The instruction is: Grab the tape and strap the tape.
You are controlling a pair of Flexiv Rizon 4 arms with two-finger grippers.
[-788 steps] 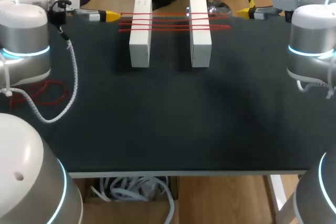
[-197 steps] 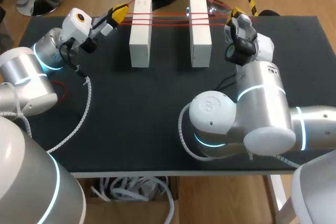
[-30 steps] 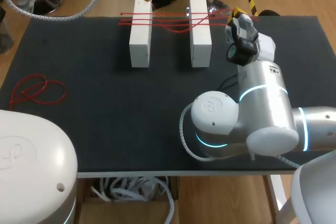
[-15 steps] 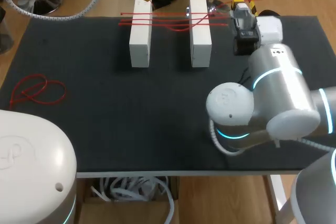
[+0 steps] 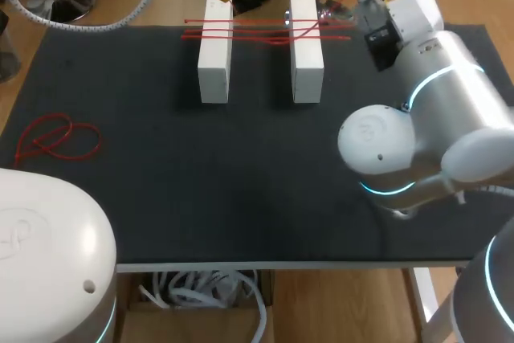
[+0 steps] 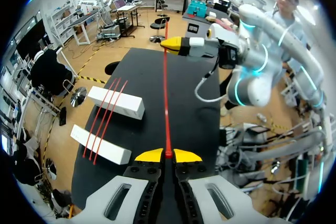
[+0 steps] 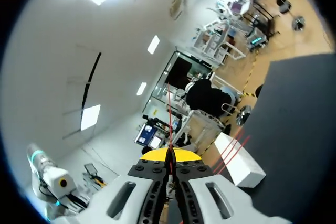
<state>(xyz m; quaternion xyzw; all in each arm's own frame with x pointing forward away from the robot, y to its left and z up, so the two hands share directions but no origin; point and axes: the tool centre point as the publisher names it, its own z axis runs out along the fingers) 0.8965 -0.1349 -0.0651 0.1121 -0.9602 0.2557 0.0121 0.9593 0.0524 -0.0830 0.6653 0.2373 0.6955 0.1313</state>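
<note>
Site was a robotics lab: a black-matted bench (image 5: 241, 190) stood between the left arm (image 5: 48, 263) and right arm (image 5: 438, 110), with red tape (image 6: 166, 103) strung across two white blocks (image 5: 214, 66) on it.

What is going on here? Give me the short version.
Both arms hold one red cord stretched between them: the left gripper is shut on one end, the right gripper on the other. Separate red cords lie across the two white blocks on the table. A loose red loop lies near the table's left edge.
</note>
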